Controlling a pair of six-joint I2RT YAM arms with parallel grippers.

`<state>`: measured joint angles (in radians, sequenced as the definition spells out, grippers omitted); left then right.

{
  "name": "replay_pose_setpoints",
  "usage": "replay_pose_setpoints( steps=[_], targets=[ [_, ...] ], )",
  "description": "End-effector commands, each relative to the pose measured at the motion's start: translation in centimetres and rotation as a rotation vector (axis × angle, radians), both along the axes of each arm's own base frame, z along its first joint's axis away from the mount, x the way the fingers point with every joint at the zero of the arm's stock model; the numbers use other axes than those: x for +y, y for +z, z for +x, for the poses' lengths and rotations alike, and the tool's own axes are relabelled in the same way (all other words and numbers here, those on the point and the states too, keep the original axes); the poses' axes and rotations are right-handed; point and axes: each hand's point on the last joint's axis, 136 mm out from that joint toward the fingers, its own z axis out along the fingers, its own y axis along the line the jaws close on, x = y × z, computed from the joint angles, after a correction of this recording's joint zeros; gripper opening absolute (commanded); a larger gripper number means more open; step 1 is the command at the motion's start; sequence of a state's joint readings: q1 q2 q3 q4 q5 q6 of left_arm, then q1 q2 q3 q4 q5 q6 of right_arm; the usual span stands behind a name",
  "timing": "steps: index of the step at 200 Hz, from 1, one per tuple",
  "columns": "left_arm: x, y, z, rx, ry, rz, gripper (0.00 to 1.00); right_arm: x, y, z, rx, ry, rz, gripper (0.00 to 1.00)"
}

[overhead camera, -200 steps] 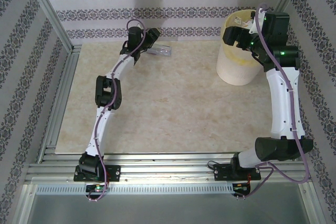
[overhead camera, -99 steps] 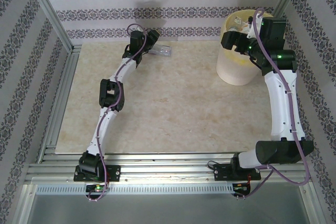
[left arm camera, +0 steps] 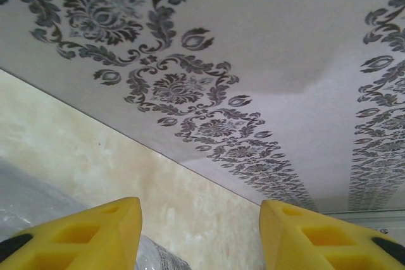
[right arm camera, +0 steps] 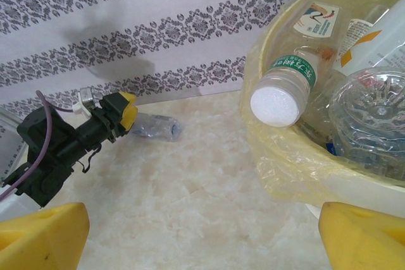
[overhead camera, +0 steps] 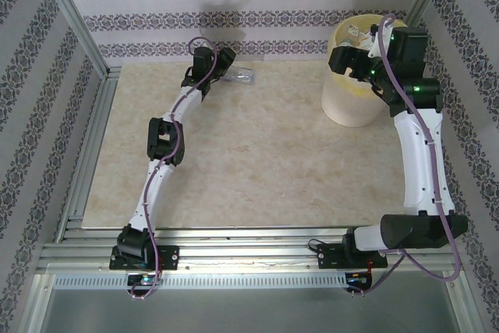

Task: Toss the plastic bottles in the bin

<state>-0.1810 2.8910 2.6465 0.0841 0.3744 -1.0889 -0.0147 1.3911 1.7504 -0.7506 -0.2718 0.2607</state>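
A crushed clear plastic bottle (overhead camera: 242,76) lies on the table by the back wall. My left gripper (overhead camera: 227,62) is down at its near end, jaws open. In the left wrist view a bit of the bottle (left arm camera: 155,260) shows beside the left finger, and the rest of the gap of the gripper (left arm camera: 199,235) is bare. The right wrist view shows the bottle (right arm camera: 156,126) sticking out past a yellow finger (right arm camera: 124,109) of the left gripper. The pale-yellow bin (overhead camera: 347,103) stands at the back right with several bottles (right arm camera: 297,67) inside. My right gripper (overhead camera: 348,60) hangs open and holds nothing by the bin's left rim.
Patterned walls close the table at the back and on both sides, and the lying bottle is close to the back one. A thin yellow bag (right arm camera: 285,150) lines the bin (right arm camera: 354,184) and hangs over its rim. Bare marble-look tabletop (overhead camera: 257,154) spreads between the arms.
The left arm has stretched a little further back and its gripper has come down at the bottle. The right gripper has shifted slightly at the bin's rim. The bottle has not moved.
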Motion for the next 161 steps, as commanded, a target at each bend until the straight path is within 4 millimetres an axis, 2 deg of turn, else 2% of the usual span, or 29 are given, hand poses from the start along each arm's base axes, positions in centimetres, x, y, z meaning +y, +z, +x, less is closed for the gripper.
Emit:
replay_pose_setpoints(
  steps=[1, 21, 35, 47, 65, 77, 85, 98, 115, 141, 161],
  targets=[
    [2.1, -2.8, -0.8, 0.131, 0.002, 0.040, 0.52, 0.6, 1.2, -1.0, -0.043, 0.010, 0.012, 0.94],
    [2.7, -4.1, -2.6, 0.227, -0.029, 0.092, 0.47, 0.4, 1.2, -1.6, -0.045, 0.000, 0.006, 0.94],
    [3.1, -3.7, -4.6, 0.273, -0.068, 0.113, 0.44, 0.2, 1.2, -2.2, -0.046, -0.010, 0.001, 0.94],
    [4.0, -2.0, -7.0, 0.277, -0.079, 0.182, 0.43, 0.0, 1.2, -2.7, -0.049, -0.022, -0.004, 0.94],
    [5.2, 2.9, -11.6, 0.232, -0.089, 0.239, 0.47, -0.3, 0.6, -3.3, -0.041, -0.039, -0.012, 0.94],
    [6.1, 5.2, -14.7, 0.244, -0.076, 0.289, 0.51, -0.6, 0.2, -3.6, -0.034, -0.052, -0.022, 0.94],
    [6.7, 6.2, -16.5, 0.259, -0.064, 0.325, 0.54, -0.7, -0.1, -3.7, -0.030, -0.059, -0.028, 0.94],
    [8.0, 6.4, -18.7, 0.308, -0.028, 0.383, 0.62, -0.8, -0.5, -3.7, -0.022, -0.063, -0.028, 0.94],
    [8.6, 5.6, -19.6, 0.359, -0.030, 0.453, 0.71, -0.7, -1.1, -3.4, -0.007, -0.053, -0.028, 0.94],
    [7.8, 3.2, -19.3, 0.471, -0.071, 0.525, 0.83, -0.3, -1.4, -2.8, 0.011, -0.032, -0.021, 0.94],
    [7.1, 2.4, -19.0, 0.531, -0.110, 0.652, 0.91, -0.1, -1.2, -2.6, 0.008, -0.022, -0.016, 0.94]
  ],
)
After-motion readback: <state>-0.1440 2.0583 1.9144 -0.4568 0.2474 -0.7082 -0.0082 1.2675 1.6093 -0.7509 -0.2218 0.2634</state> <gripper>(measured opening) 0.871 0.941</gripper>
